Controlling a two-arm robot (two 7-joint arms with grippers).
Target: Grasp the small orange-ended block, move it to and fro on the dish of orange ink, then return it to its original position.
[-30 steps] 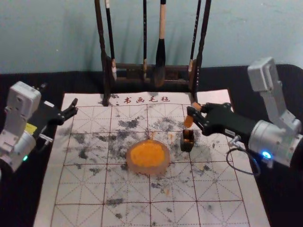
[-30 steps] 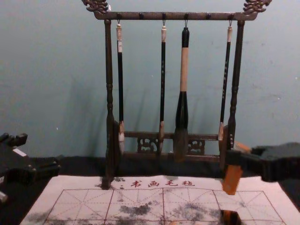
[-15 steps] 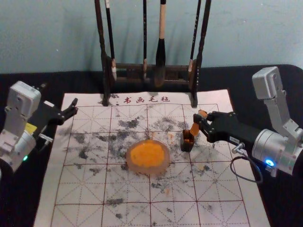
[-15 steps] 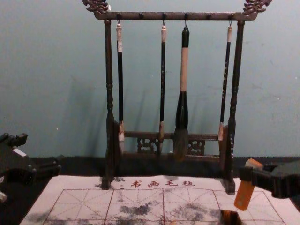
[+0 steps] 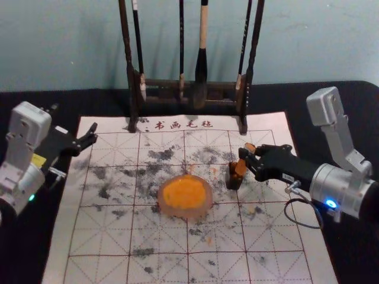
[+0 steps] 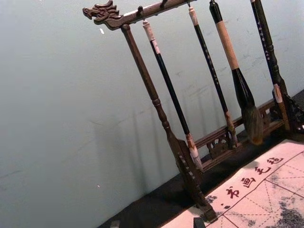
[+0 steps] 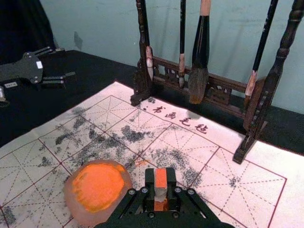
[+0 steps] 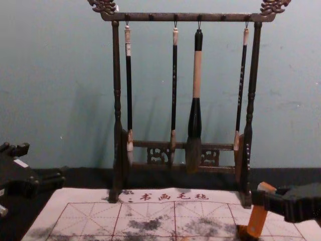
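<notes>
Block (image 8: 258, 219) just swung back over cup (image 5: 233, 181), tilted, gripped in my right pincer (image 5: 246, 158). Reads like return step tbh; I'd straighten, then lower. Left pincer (image 5: 93, 134) idle, spread, by left edge of mat (image 5: 98, 234).

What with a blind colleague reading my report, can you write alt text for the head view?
The right claw holds an orange-ended block at a small dark container, near a dish of orange ink; the left claw is open; brushes hang behind.
</notes>
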